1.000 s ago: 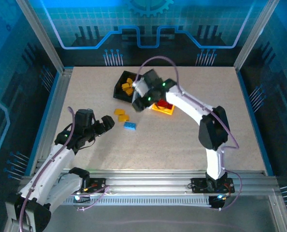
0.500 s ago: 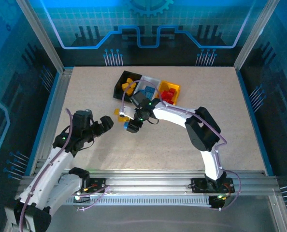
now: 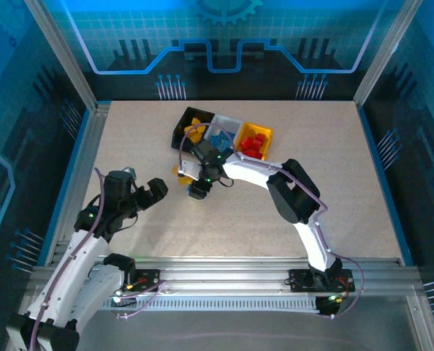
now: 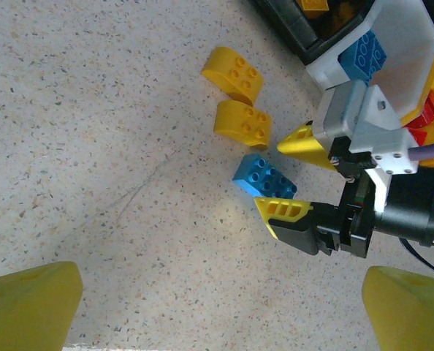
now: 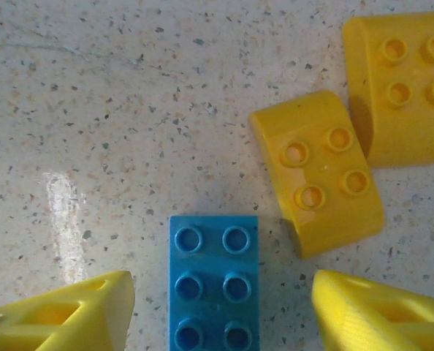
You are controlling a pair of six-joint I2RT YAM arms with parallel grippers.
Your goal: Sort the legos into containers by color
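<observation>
Right gripper [image 3: 197, 191] has its jaws apart straddling the blue brick [image 5: 213, 281] on the table just near of the bins [image 3: 226, 118], looks lined up to grab it, while the left gripper [image 3: 155, 191] hangs wide open.

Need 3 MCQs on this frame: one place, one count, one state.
1. Where is the loose blue brick? A stacked on a yellow brick; B flat on the table; C held in the air.
2. How many loose yellow bricks lie beside it? A one; B four; C two.
3. Right end effector state? A open; B shut on a brick; C shut, empty.
Key: 1B, it rests on the speckled surface; 2C, two curved ones sit next to it; 3A, its fingers straddle the blue brick with gaps either side.
</observation>
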